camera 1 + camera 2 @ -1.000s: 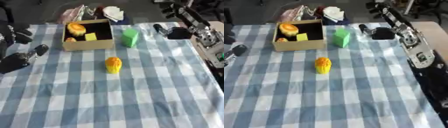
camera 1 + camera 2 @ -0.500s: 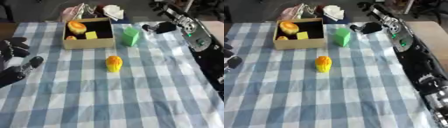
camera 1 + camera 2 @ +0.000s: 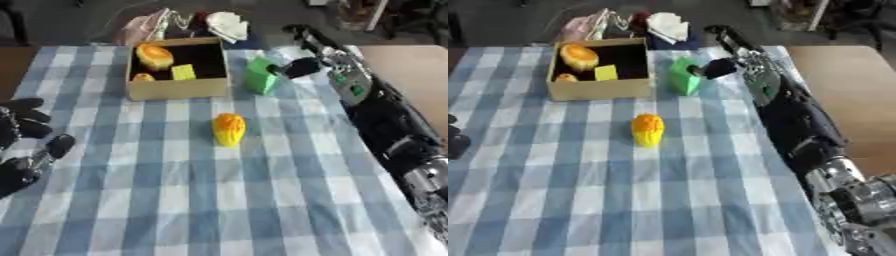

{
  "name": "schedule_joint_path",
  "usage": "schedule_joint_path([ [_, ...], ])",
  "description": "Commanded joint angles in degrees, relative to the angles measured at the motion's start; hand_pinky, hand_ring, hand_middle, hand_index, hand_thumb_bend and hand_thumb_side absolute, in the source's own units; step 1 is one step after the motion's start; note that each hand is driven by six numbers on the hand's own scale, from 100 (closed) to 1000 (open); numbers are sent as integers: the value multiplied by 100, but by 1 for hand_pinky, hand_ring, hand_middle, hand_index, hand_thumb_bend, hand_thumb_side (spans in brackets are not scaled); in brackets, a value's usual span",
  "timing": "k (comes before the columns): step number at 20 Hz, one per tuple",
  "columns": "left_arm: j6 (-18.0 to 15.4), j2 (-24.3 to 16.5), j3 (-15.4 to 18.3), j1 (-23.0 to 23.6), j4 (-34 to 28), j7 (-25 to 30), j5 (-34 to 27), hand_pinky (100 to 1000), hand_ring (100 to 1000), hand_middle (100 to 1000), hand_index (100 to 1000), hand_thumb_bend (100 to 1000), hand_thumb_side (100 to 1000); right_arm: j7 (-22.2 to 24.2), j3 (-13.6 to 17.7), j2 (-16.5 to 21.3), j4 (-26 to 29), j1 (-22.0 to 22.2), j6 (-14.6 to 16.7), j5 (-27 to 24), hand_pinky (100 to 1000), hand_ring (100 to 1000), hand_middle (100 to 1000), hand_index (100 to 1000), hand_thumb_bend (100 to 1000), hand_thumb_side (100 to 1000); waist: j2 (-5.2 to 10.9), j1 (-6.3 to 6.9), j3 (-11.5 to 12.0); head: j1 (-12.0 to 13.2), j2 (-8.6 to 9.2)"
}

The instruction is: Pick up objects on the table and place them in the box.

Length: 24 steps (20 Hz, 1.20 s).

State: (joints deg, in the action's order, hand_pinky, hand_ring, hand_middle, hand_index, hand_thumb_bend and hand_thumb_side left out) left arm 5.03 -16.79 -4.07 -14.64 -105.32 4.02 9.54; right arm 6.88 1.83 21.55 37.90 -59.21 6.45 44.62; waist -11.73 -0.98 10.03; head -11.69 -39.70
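An open cardboard box stands at the far left of the checked cloth, holding an orange round thing, a yellow block and a small orange piece. Just right of the box is a green block. My right hand reaches in from the right, close against the block's upper right side; how it meets the block is unclear. A yellow-orange muffin-shaped thing lies alone mid-table. My left hand rests open at the left edge, holding nothing.
Beyond the far edge lie a pink plastic bag and white crumpled things. A wooden surface adjoins the table on the right. My right arm runs along the cloth's right side.
My right hand has moved left, from well apart to right beside the green block. The left hand has sunk lower at the left edge. The view has shifted a little.
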Motion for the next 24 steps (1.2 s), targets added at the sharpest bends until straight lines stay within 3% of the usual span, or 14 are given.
schedule_joint_path([
  [1,-15,47,-23,-27,-65,48,-53,665,599,588,797,721,491,-151,109,4,-90,-183,-165,312,841,931,946,960,490,301,133,-72,37,-104,79],
  [7,-43,135,-80,-12,-24,113,-41,665,598,586,797,699,497,-311,183,-80,-235,-218,-354,386,834,918,929,957,487,308,116,-69,153,-211,108],
  [15,-45,170,-88,5,-19,140,-18,665,595,583,797,685,501,10,146,-172,-401,-155,-327,278,778,799,776,881,460,302,95,-65,147,-230,123],
  [19,-47,182,-97,4,-16,153,-17,664,592,580,797,679,504,123,129,-207,-399,-127,-292,353,712,698,628,703,349,231,92,-57,137,-228,124],
  [24,-40,188,-98,17,-6,150,-16,663,589,577,797,672,507,-336,144,-235,-234,-118,-301,454,667,602,506,568,260,153,93,-47,130,-213,129],
])
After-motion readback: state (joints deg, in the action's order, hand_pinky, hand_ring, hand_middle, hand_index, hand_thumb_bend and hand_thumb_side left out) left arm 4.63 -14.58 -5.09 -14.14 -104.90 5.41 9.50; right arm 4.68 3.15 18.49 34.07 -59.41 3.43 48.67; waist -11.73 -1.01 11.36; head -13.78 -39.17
